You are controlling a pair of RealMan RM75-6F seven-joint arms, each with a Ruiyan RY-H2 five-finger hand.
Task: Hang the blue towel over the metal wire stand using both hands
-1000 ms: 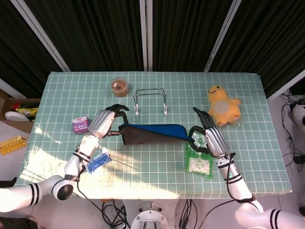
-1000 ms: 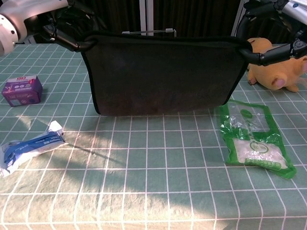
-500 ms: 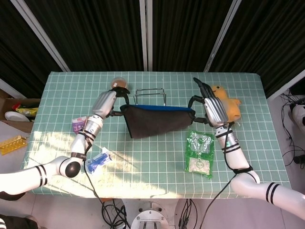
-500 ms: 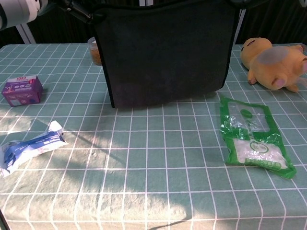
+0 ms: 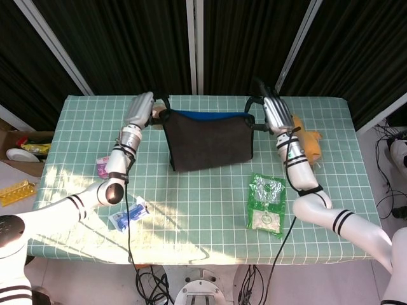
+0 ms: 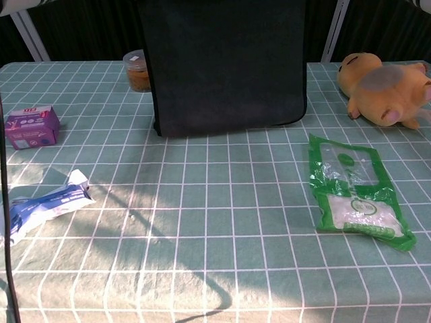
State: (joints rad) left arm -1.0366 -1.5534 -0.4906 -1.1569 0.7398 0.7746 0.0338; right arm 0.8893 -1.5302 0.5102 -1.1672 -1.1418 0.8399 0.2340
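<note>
The blue towel (image 5: 206, 145) hangs stretched between my two hands, its dark face toward me and a blue strip along its top edge. My left hand (image 5: 141, 109) grips the top left corner and my right hand (image 5: 269, 112) grips the top right corner. In the chest view the towel (image 6: 225, 64) fills the upper middle, its lower edge just above the table, and both hands are out of frame. The towel hides the metal wire stand in both views.
A brown-filled jar (image 6: 138, 69) stands left of the towel. On the left lie a purple box (image 5: 102, 166) and a blue-white packet (image 5: 127, 215). A green packet (image 5: 267, 203) lies front right, and a yellow plush toy (image 5: 306, 136) sits behind it.
Both hands have lifted the towel higher and carried it toward the far side of the table. It now covers the stand, which showed behind it earlier.
</note>
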